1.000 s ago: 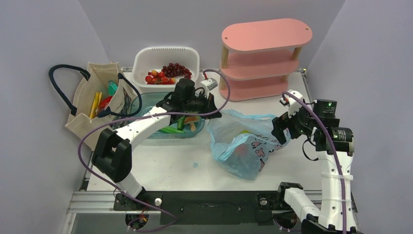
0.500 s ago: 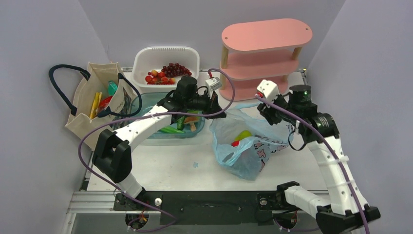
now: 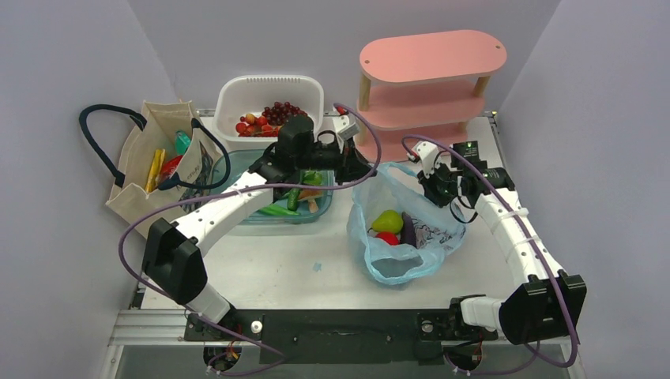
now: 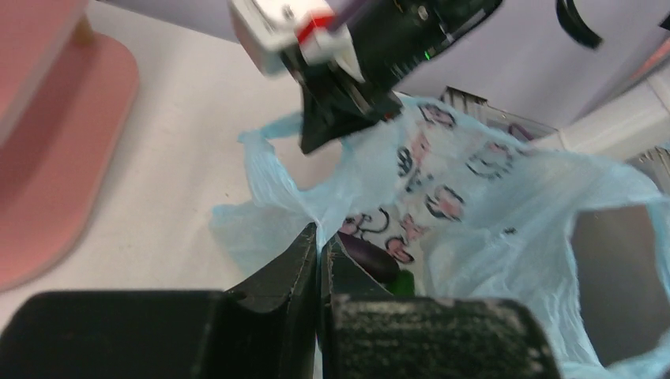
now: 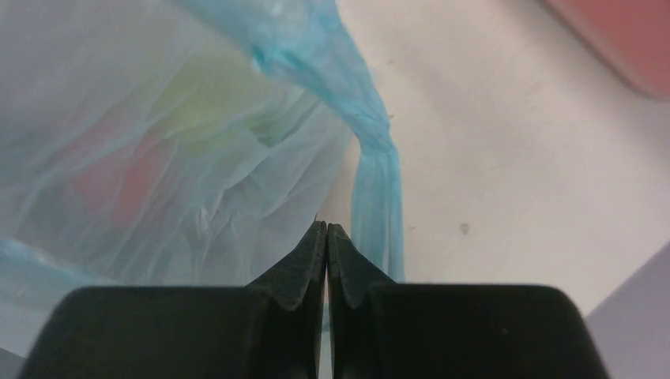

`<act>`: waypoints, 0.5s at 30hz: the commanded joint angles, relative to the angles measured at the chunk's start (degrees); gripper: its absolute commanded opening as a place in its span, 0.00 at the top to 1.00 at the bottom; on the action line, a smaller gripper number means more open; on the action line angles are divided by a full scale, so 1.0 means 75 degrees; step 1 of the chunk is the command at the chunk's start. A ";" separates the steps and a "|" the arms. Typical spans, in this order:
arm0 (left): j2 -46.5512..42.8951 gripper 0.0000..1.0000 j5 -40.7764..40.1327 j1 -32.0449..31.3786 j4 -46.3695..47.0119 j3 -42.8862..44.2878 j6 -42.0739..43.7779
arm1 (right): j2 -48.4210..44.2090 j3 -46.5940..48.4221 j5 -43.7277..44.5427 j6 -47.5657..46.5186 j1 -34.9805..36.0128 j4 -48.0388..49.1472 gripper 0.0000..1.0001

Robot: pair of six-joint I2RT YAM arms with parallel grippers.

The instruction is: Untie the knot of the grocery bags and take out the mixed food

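The light blue plastic bag (image 3: 399, 264) lies right of centre with its mouth stretched wide. Inside it show a green pear (image 3: 387, 220), a red round fruit (image 3: 387, 238) and a purple eggplant (image 3: 408, 229). My left gripper (image 3: 365, 175) is shut on the bag's left rim, and in the left wrist view the film runs into its tips (image 4: 319, 235). My right gripper (image 3: 425, 196) is shut on the right rim (image 5: 326, 229), beside a twisted handle strip (image 5: 379, 181). The knot is out of view. The beige tote (image 3: 130, 193) stands at far left with snack packets (image 3: 156, 168) inside.
A clear teal tub (image 3: 237, 217) with vegetables sits under my left arm. Behind it stands a white basket (image 3: 269, 83) holding grapes and small fruit. A pink three-tier shelf (image 3: 430, 55) stands at the back right, close to both grippers.
My right arm came down and a little left to the bag's right rim and shut there. The bag's mouth spread open, baring the fruit. My left gripper shifted slightly right, still shut.
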 commanded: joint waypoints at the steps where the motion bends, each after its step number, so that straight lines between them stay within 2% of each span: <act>1: 0.0491 1.00 -0.1299 0.0019 0.0623 0.1023 -0.0132 | -0.0114 -0.0107 -0.0363 -0.0059 -0.0026 -0.0286 1.00; 4: 0.1191 1.00 -0.2228 0.0098 0.0362 0.1516 -0.0525 | -0.0090 0.0756 -0.0421 0.0125 -0.0432 -0.0467 0.95; 6: 0.1571 1.00 -0.2591 0.0234 -0.0048 0.1910 -0.0987 | 0.0057 0.1539 -0.0500 0.0050 -0.0753 -0.0798 0.83; 9: 0.1907 0.98 -0.2286 0.0608 -0.0276 0.2269 -0.1572 | 0.0030 0.2448 -0.0817 -0.0234 -0.0903 -0.1776 0.61; 10: 0.1955 0.88 -0.2144 0.0753 -0.0256 0.2262 -0.1793 | -0.0123 0.2661 -0.0911 -0.0307 -0.0870 -0.1941 0.56; 11: 0.1955 0.80 -0.1847 0.0818 -0.0240 0.2234 -0.1867 | -0.0229 0.2702 -0.1081 -0.0294 -0.0831 -0.2161 0.45; 12: 0.1884 0.68 -0.1725 0.0913 -0.0279 0.2216 -0.1928 | -0.0507 0.2678 -0.1113 -0.0193 -0.0655 -0.2266 0.39; 13: 0.1814 0.65 -0.1593 0.0957 -0.0293 0.2173 -0.1917 | -0.0649 0.2623 -0.1073 -0.0131 -0.0530 -0.2280 0.27; 15: 0.1389 0.62 -0.1522 0.1075 -0.0733 0.2048 -0.1701 | -0.1168 0.2380 -0.0893 0.0076 0.0048 -0.2201 0.21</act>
